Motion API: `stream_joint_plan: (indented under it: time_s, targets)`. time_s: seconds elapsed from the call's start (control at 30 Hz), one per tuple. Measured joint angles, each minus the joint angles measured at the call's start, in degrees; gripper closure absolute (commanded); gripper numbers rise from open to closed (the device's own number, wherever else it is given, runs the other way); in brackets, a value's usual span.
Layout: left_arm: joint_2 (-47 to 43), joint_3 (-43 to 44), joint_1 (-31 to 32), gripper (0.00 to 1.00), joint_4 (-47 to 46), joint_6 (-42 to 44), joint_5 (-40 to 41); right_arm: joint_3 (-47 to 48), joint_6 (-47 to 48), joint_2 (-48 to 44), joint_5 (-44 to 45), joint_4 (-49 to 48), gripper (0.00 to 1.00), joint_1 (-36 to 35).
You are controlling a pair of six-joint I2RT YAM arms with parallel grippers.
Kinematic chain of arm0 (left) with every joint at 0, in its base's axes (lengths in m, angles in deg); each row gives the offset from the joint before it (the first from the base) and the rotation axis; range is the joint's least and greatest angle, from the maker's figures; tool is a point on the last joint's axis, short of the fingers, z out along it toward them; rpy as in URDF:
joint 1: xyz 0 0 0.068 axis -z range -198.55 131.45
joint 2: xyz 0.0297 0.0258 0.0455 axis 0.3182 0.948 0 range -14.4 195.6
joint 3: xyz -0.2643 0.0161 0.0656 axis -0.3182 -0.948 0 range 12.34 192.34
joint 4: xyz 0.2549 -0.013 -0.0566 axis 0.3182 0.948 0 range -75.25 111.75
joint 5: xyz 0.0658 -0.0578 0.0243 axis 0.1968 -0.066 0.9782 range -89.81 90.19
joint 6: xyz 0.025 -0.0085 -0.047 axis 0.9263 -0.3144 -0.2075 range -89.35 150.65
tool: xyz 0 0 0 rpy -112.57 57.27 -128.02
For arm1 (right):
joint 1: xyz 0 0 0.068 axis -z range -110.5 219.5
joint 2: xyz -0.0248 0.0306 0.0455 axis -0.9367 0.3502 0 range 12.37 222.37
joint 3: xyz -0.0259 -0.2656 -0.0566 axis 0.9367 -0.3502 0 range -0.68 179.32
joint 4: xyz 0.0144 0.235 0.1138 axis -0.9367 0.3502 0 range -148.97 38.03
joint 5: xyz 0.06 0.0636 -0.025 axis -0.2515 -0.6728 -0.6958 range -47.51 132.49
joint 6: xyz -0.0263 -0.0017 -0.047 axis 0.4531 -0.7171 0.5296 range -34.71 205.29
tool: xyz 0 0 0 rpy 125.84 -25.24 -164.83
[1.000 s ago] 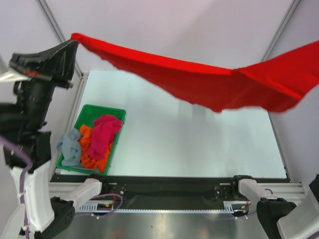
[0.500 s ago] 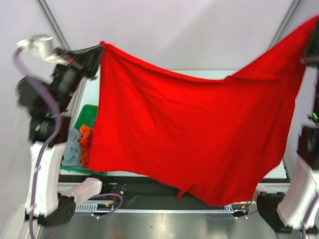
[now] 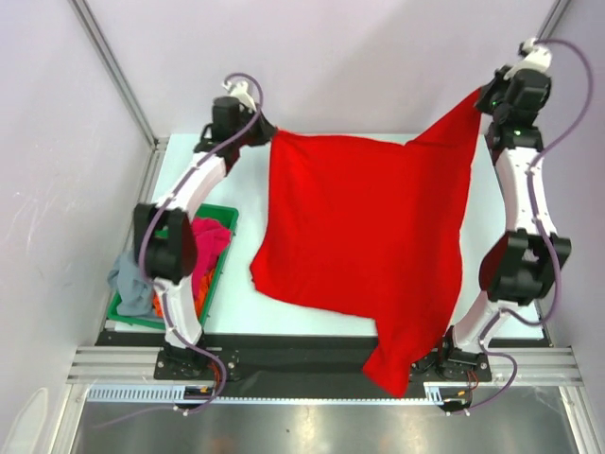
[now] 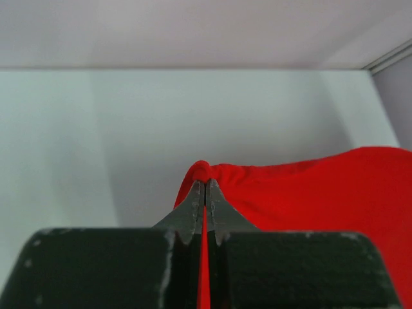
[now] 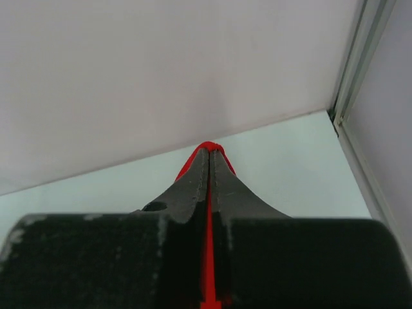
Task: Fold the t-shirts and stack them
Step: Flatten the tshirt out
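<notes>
Both arms reach to the far side. The left fingers are pinched on one corner of the red t-shirt, the right fingers clamped on another. It's draped across the worktop, near tail spilling over the front edge.

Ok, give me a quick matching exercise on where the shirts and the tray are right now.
Things:
1. red t-shirt
2. grey-blue shirt
3. magenta shirt
4. green tray

Places:
A. on top of the pile in the tray
B. on the left side of the table
C. pinched by the left gripper and the right gripper
D. at the tray's left rim

Pairs: 1-C, 2-D, 3-A, 4-B
</notes>
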Motion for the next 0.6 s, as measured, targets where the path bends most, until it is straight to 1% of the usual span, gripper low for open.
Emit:
stream_joint_plan:
  time_s: [0.13, 0.3, 0.43, 0.6]
  targets:
    - [10.6, 3.5, 0.0, 1.0, 0.2, 0.5, 0.0, -1.2, 0.0, 7.4, -1.3, -4.4, 1.0, 0.2]
    - [23.4, 17.9, -0.1, 1.0, 2.2, 0.9, -0.8, 2.3, 0.0, 16.8, -2.6, -8.3, 1.0, 0.0]
    - [29.0, 26.3, -0.6, 1.0, 2.3, 0.9, -1.2, 7.8, -0.7, 24.7, -3.1, -8.6, 1.0, 0.0]
    - [30.7, 27.7, -2.1, 1.0, 0.6, 0.2, -1.7, 15.4, -1.3, 32.2, -3.5, -7.0, 1.0, -0.4]
